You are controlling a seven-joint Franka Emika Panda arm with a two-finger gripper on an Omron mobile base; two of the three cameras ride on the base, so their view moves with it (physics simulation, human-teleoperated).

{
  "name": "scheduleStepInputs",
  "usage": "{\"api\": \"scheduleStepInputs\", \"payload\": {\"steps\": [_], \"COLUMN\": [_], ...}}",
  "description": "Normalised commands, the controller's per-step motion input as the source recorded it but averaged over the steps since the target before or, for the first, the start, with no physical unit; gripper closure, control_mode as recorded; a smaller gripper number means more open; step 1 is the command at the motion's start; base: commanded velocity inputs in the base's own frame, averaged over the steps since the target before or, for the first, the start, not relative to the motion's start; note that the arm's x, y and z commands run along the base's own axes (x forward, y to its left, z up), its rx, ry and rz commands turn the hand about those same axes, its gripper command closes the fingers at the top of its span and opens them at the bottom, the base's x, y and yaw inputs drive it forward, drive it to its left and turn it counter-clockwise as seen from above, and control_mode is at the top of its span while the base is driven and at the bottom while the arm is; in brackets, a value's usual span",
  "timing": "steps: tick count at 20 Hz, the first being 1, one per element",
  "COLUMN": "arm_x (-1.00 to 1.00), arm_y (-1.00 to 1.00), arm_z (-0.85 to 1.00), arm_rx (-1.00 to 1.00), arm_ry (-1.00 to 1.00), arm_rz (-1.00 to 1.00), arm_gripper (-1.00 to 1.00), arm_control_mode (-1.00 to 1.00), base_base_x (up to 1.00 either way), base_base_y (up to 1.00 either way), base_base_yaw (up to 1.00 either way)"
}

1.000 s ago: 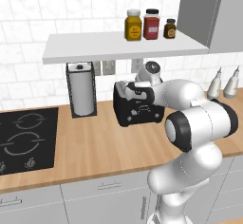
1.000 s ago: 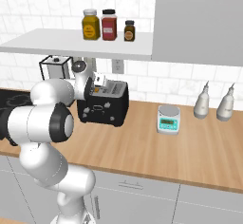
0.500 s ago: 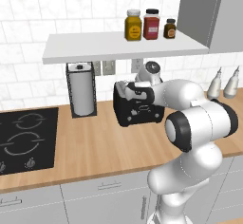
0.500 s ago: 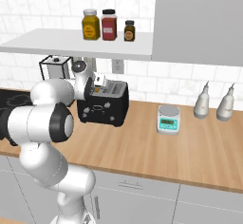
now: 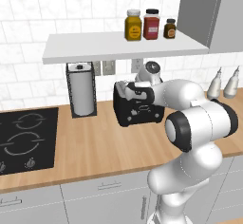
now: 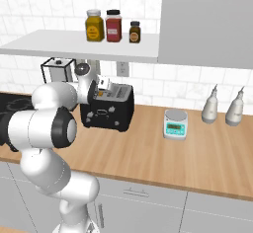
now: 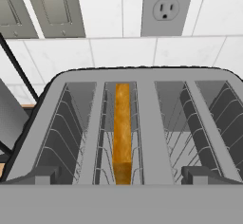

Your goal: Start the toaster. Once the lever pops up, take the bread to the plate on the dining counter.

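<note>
You are looking at one wood table (image 5: pixel 95 147) running along a white tiled wall, with these items standing on it. Toaster (image 5: pixel 137 107): black, boxy, sitting near the wall under a white shelf (image 5: pixel 118 47), between a paper-towel holder (image 5: pixel 81 89) on its left and a small scale (image 6: pixel 176 124) well off to its right. Bread (image 7: pixel 122 130): one slice, standing on edge deep in the toaster's second slot from the left, its golden crust edge facing up at you in the hand view; the other three slots are showing bare wire guides. Arm: reaching over from the table's front edge, its hand hanging just above the toaster's top. Fingers (image 5: pixel 129 91): spread as wide as they go, gripping nothing, hovering above the slots and not touching the bread. Cooktop (image 5: pixel 23 135): black, set into the table well left of the towel holder. Two pale bottles (image 6: pixel 223 106): standing side by side near the wall at the far right, beyond the scale. Three jars (image 5: pixel 149 24): lined up on the shelf above the toaster, one yellow, one red, one small and dark. Wall outlet (image 7: pixel 167 4): sitting on the tiles directly behind the toaster. Grey cupboards are running under the table, and a grey wall cabinet is hanging to the right of the shelf.
</note>
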Motion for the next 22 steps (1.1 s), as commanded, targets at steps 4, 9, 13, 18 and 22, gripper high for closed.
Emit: {"api": "scheduleStepInputs", "payload": {"steps": [4,9,13,18,22], "arm_x": [0.00,0.00,0.00,0.00,0.00], "arm_y": [0.00,0.00,0.00,0.00,0.00], "arm_z": [0.00,0.00,0.00,0.00,0.00], "arm_rx": [0.00,0.00,0.00,0.00,0.00], "arm_ry": [0.00,0.00,0.00,0.00,0.00], "arm_rz": [0.00,0.00,0.00,0.00,0.00], "arm_gripper": [-1.00,-1.00,-1.00,-1.00,-1.00], "arm_control_mode": [-1.00,-1.00,-1.00,-1.00,-1.00], "base_base_x": [0.00,0.00,0.00,0.00,0.00], "base_base_y": [0.00,0.00,0.00,0.00,0.00], "base_base_yaw": [0.00,0.00,0.00,0.00,0.00]}}
